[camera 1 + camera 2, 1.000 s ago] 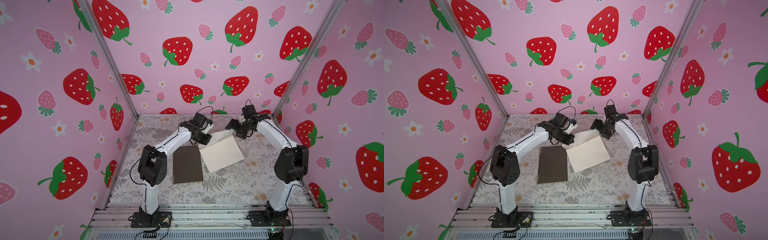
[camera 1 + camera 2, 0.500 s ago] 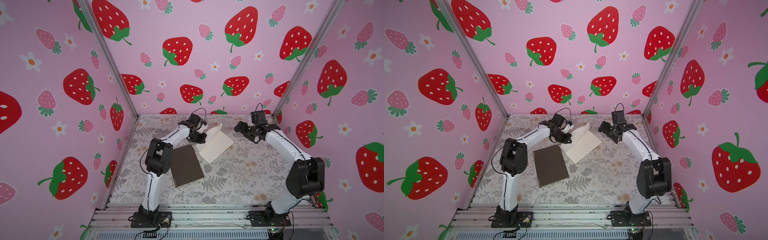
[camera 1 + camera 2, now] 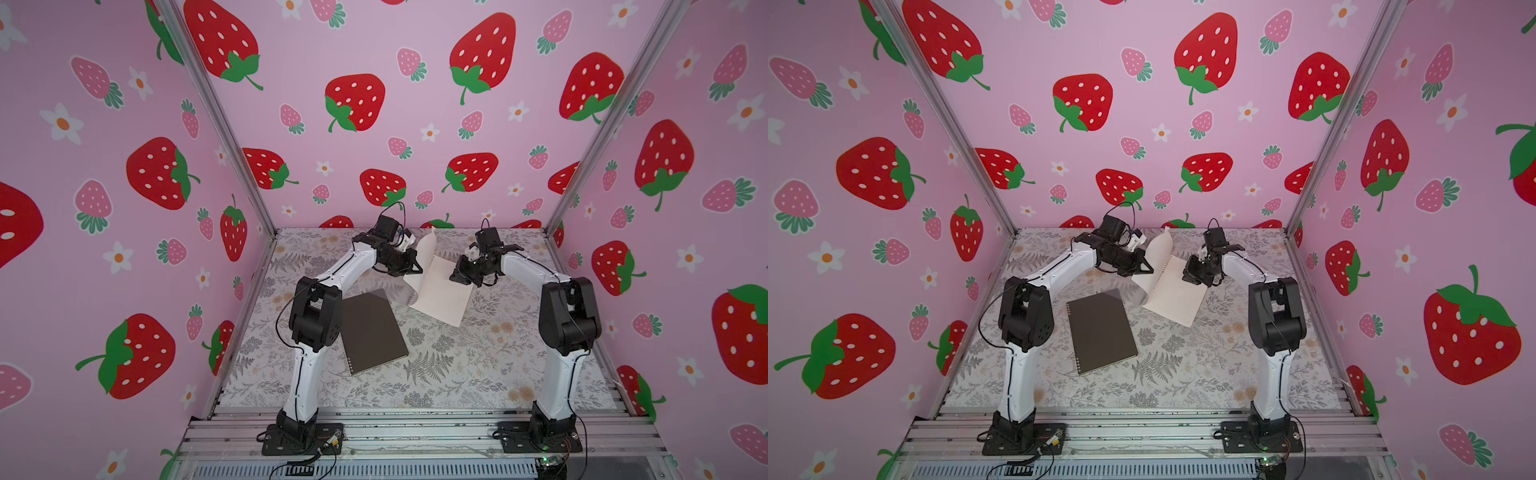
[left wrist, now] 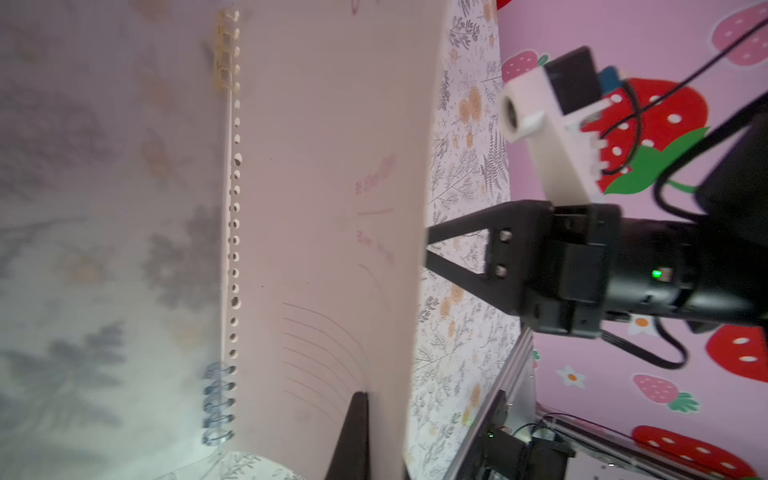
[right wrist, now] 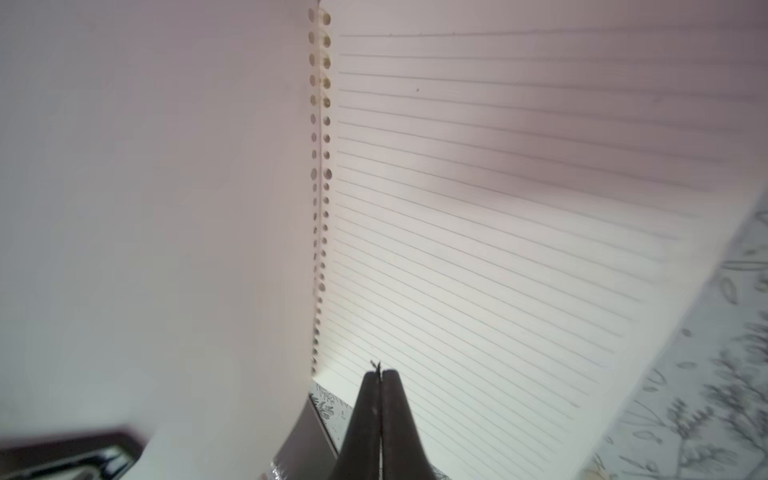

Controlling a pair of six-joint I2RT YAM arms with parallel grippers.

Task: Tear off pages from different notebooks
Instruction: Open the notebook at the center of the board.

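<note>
So, nearest the camera in both top views there's the aluminium rail frame (image 3: 415, 428) with both arm bases bolted on, then the floral table (image 3: 478, 365). First thing on it is the dark notebook (image 3: 374, 332), shut and lying flat just beside the left arm, nothing touching it. A bit further back and to the right sits the cream notebook (image 3: 1177, 297), lying open with a lined page (image 3: 442, 295) facing up. The right gripper (image 5: 380, 382) has its fingers pressed tight together, tip in the air over the page, away from the row of punched holes (image 5: 320, 166). I can't tell if any paper is actually caught between them. On the spiral side, the left gripper (image 3: 415, 268) is pinching the cream cover (image 4: 332, 166) by its free edge, holding it up off the pages so it curls toward the back. One finger (image 4: 353, 440) shows in front of the cover in the left wrist view. Behind all that, the strawberry walls (image 3: 353, 104).
</note>
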